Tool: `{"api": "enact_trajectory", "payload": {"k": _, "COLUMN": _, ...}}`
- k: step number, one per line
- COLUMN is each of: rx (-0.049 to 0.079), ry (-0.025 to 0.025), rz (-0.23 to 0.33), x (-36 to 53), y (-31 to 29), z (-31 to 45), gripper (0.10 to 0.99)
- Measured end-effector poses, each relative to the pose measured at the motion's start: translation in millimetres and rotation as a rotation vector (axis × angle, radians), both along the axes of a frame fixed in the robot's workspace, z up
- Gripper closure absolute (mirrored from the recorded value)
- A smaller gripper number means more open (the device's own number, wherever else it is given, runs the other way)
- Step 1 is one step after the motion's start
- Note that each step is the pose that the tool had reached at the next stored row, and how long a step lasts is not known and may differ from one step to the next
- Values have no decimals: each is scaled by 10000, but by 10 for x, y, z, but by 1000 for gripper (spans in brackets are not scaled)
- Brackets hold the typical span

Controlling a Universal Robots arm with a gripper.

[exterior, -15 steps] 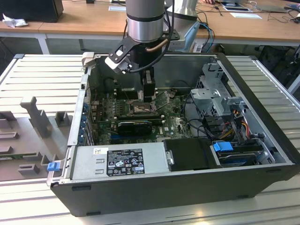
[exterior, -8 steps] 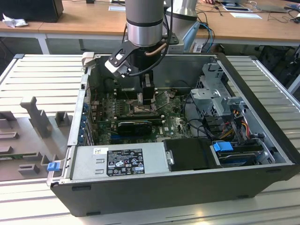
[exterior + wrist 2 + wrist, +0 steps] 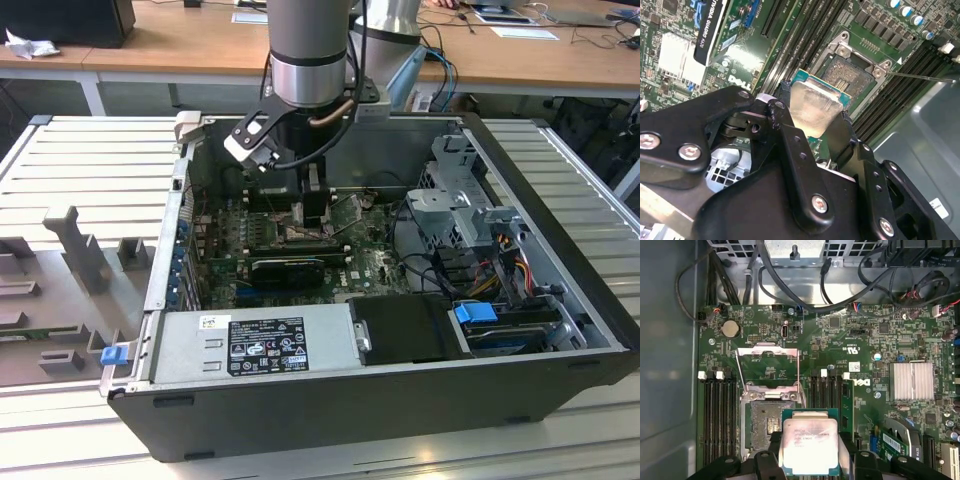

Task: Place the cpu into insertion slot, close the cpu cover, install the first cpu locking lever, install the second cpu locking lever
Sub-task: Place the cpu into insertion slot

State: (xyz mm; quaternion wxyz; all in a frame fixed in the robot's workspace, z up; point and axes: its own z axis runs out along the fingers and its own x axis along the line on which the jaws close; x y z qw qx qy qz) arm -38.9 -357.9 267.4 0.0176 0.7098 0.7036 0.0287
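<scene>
The black two-fingered pincer (image 3: 313, 212) is reaching down into the open black computer case (image 3: 400, 410), which is lying on its side on the ribbed pale-grey metal counter (image 3: 90, 160). In both wrist views the pincer is pinching the small flat square cpu (image 3: 810, 445), its pale silver-grey metal top facing away from the board, with one black finger (image 3: 790, 135) pressing against each of two opposite edges. The cpu is hanging above the green circuit board (image 3: 815, 340) and is not seated. It is overlapping one edge of the square dark insertion slot (image 3: 765, 425) with its silver metal rim, and most of the slot's contact field is lying uncovered beside it. The insertion slot is sitting between two banks of long black memory slots (image 3: 720, 410). The thin square silver cpu cover (image 3: 767, 349), a frame with a large central window, is standing open, swung back from the edge of the slot nearest the round silver coin battery (image 3: 730, 329). In the second wrist view a thin wire locking lever (image 3: 920, 77) is sticking out from a corner of the slot, unlatched, across the memory slots.
</scene>
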Motion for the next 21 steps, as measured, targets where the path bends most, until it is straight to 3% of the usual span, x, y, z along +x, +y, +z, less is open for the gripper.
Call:
{"api": "enact_trajectory", "payload": {"k": 4, "rx": 0, "ry": 10, "rz": -1, "x": 0, "y": 18, "z": -40, "gripper": 561}}
{"api": "enact_trajectory", "payload": {"k": 10, "rx": 3, "ry": 63, "rz": 0, "x": 7, "y": 136, "z": -136, "gripper": 561}}
{"api": "enact_trajectory", "payload": {"k": 16, "rx": 7, "ry": 72, "rz": 51, "x": 8, "y": 223, "z": -240, "gripper": 561}}
{"api": "enact_trajectory", "payload": {"k": 21, "rx": 17, "ry": 73, "rz": 207, "x": -6, "y": 230, "z": -326, "gripper": 561}}
